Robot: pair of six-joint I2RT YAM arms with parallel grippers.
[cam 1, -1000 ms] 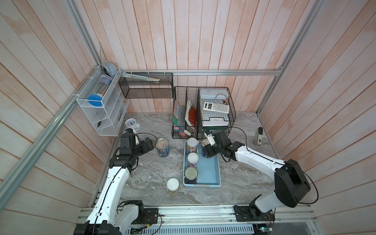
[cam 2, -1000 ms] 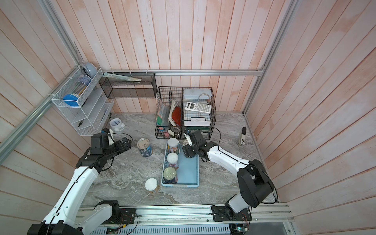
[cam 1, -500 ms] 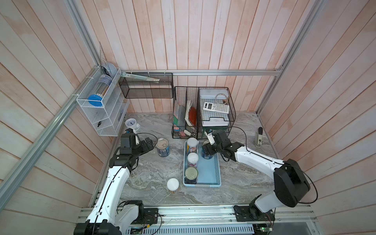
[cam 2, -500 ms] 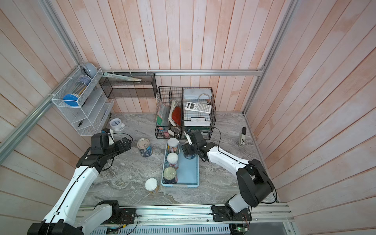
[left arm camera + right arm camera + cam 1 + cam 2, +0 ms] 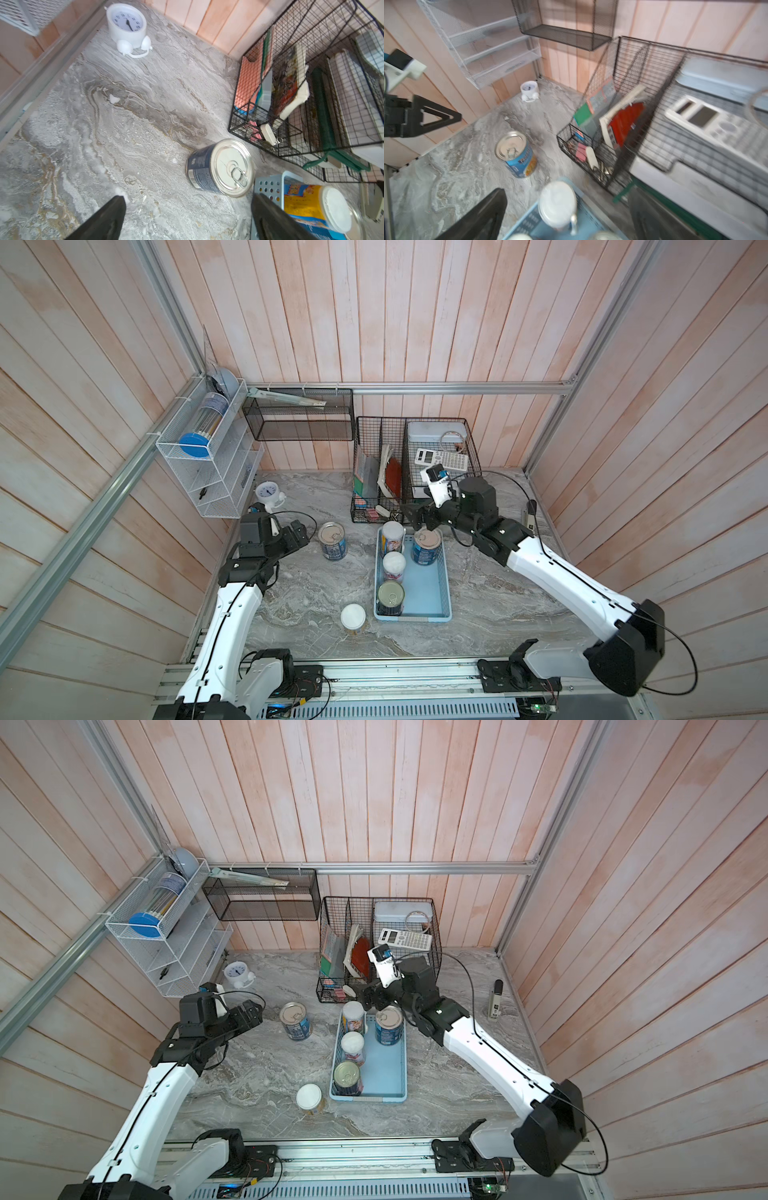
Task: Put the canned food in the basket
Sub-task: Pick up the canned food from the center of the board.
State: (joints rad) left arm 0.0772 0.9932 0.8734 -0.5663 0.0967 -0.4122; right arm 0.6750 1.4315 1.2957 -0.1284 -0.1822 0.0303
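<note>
The shallow light blue plastic basket (image 5: 432, 593) lies lengthwise mid-bench, its far end just beside the black wire-mesh desk organizer (image 5: 374, 489), so it's tight back there. 4 cans stand inside: far white-lidded can (image 5: 392, 531), middle white-lidded can (image 5: 394, 566) and dark silver-topped can (image 5: 390, 598) in a row along the left wall, and a blue silver-topped can (image 5: 424, 549) in the far right corner. The rest of the basket floor is bare. 2 more are out on the grey marbled bench (image 5: 307, 597): a blue pull-tab can (image 5: 332, 541) standing left of the basket's far end, and a yellowish white-lidded can (image 5: 353, 617) just beside the near left corner. Plenty of open bench between those 2 and along the basket's right side.

The right gripper (image 5: 419, 517) hovers over the far right corner, just behind the blue silver-topped can, arm stretched high from the near right; fingers spread wide, nothing in them. The left gripper (image 5: 301, 531) points sideways at the blue pull-tab can, near but apart, arm reaching up along the left wall; fingers released, empty.
</note>
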